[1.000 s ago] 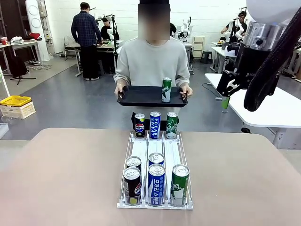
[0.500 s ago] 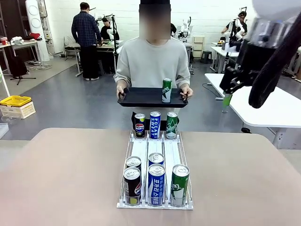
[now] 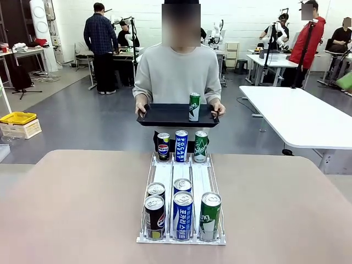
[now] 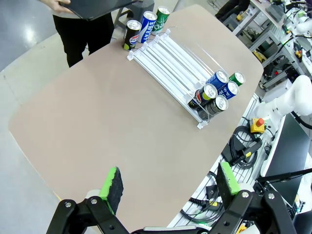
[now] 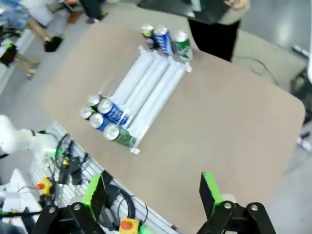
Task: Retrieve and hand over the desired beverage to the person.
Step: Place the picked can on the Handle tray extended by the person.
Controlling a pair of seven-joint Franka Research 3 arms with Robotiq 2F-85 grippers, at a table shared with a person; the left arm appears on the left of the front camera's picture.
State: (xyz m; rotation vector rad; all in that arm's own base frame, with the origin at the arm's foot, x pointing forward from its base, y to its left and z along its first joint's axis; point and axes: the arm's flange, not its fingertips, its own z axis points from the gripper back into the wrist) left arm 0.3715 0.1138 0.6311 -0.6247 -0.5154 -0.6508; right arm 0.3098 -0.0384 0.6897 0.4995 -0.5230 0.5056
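The left gripper [image 4: 170, 181] hangs high above the table with its jaws spread wide and nothing between its green pads [image 4: 113, 183]. Directly below it lies the bare tan table [image 4: 92, 122]. Ahead of its fingers and off to the right, the white can rack [image 4: 168, 66] runs slantwise away from it. A cluster of five cans [image 4: 217, 92] sits at the rack's nearer end: black Pepsi, blue Pocari Sweat and one green. Three upright cans [image 4: 144, 24] stand side by side at its far end.

The right gripper [image 5: 152, 190] is likewise wide open and empty, high over the table's near edge. From it, the rack lies ahead and to the left, with the five-can cluster closest to its fingers.

Beyond the rack's far end, well apart from both grippers, the person [image 3: 179, 71] in a light grey sweatshirt stands at the far side of the table. Both of the person's hands grip the ends of a black tray [image 3: 165, 115] held level at waist height. The green soda can [image 3: 194, 106] stands upright on that tray, a little right of its middle and close to the person's hand [image 3: 218, 107].
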